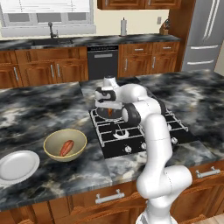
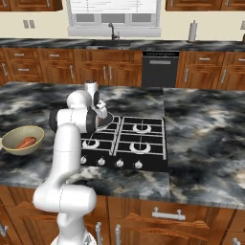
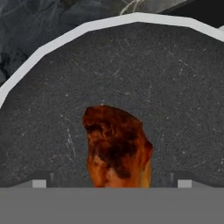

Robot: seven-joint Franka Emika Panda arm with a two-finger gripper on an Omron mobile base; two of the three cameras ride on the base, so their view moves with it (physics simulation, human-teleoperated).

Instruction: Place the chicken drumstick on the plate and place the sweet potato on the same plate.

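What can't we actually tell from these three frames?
- Chicken drumstick: hand view's bottom edge cuts off its lower end, bone tip unseen; in the left base view the arm covers most of it.
- Fingers: just the tips show, contact with the drumstick unclear.
- Pan: handle hard to make out against the dark hob.

one chicken drumstick (image 3: 117, 146), one sweet potato (image 1: 66, 148), one plate (image 1: 17, 166), one bowl (image 1: 52, 141), one pan (image 3: 175, 87)
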